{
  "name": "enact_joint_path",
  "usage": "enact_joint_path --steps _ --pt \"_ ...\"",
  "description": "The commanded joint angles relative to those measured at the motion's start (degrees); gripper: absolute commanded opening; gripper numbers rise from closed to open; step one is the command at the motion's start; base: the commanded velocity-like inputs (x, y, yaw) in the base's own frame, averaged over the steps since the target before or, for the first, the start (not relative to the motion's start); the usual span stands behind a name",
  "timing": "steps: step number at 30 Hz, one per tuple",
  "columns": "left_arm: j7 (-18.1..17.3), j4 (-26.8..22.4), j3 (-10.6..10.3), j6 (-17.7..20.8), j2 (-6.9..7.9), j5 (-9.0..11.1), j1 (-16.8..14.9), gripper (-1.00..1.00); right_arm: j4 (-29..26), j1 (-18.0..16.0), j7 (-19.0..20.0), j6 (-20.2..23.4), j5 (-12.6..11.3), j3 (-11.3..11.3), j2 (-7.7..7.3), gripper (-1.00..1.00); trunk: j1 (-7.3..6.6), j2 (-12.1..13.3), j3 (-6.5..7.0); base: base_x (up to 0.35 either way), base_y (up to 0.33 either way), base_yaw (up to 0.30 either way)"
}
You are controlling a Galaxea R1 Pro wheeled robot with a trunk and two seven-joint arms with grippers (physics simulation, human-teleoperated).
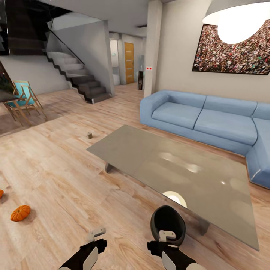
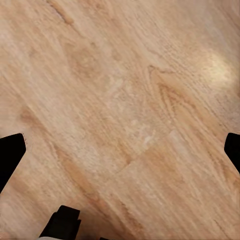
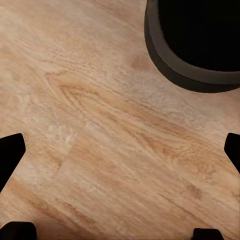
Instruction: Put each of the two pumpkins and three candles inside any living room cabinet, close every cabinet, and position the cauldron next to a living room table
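The black cauldron (image 1: 167, 222) stands on the wood floor beside the near long edge of the glass-topped table (image 1: 176, 165). Its rim (image 3: 185, 70) lies just beyond my right gripper (image 3: 120, 150), which is open with bare floor between its fingers. In the head view the right gripper (image 1: 167, 237) sits directly in front of the cauldron. My left gripper (image 1: 96, 235) is open over bare floor (image 2: 120, 100). One orange pumpkin (image 1: 20, 213) lies on the floor at the left, and another (image 1: 1, 193) peeks in at the left edge. A small candle (image 1: 89, 135) stands on the floor beyond the table's far corner. The cabinet is out of view.
A blue corner sofa (image 1: 202, 120) runs along the far and right sides of the table. A staircase (image 1: 80, 77) rises at the back left, with a folding chair (image 1: 23, 99) at the left. Open wood floor stretches to the left of the table.
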Motion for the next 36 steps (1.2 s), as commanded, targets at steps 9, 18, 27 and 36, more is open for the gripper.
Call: enact_joint_path --steps 9,18,27,36 --pt "0.15 -0.12 0.05 0.26 -0.08 0.14 -0.01 1.00 -0.15 0.01 -0.28 0.32 -0.57 0.30 0.00 1.00 0.00 -0.03 0.14 0.000 0.000 0.272" --pt "0.14 -0.12 0.04 0.25 -0.10 0.11 -0.01 1.00 -0.15 0.01 -0.22 0.32 -0.57 0.30 0.00 1.00 0.00 -0.03 0.34 0.000 0.000 0.276" --pt "0.06 -0.12 0.04 0.25 -0.07 0.11 -0.01 1.00 -0.15 0.01 -0.19 0.24 -0.57 0.30 0.00 1.00 0.00 -0.03 0.54 0.000 0.000 0.276" --pt "0.06 -0.12 0.04 0.25 -0.05 0.14 -0.01 1.00 -0.15 0.01 -0.19 0.25 -0.57 0.30 0.00 1.00 0.00 -0.03 0.74 0.000 0.000 0.276"
